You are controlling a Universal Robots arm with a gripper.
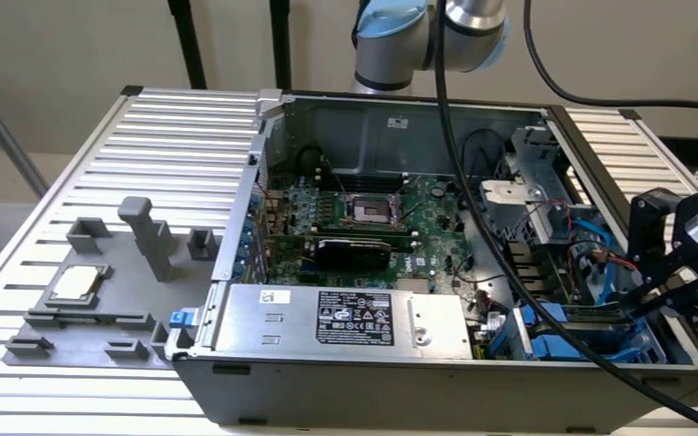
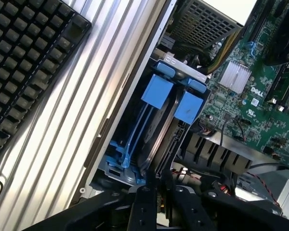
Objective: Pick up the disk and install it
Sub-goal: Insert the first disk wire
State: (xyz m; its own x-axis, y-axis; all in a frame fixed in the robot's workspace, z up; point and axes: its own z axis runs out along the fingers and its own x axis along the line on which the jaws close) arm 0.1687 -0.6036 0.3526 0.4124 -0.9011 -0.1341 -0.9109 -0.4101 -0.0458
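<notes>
Gripping the disk (image 2: 160,129) with the tool (image 2: 160,186) clamped on its end, holding it edgewise, partly inside the case's (image 1: 446,386) blue cage (image 2: 116,148).

My gripper (image 1: 654,295) hangs at the four o'clock corner of the open case (image 1: 362,391), right over the blue cage (image 1: 567,350). The motherboard (image 1: 362,227) takes up the case's middle, and the power supply (image 1: 349,318) lies along six o'clock. Out at nine o'clock, on the slatted table (image 1: 143,118), a grey fixture (image 1: 94,300) carries a small silver chip (image 1: 76,283). My black cable (image 1: 443,100) runs down across the case from twelve o'clock.
</notes>
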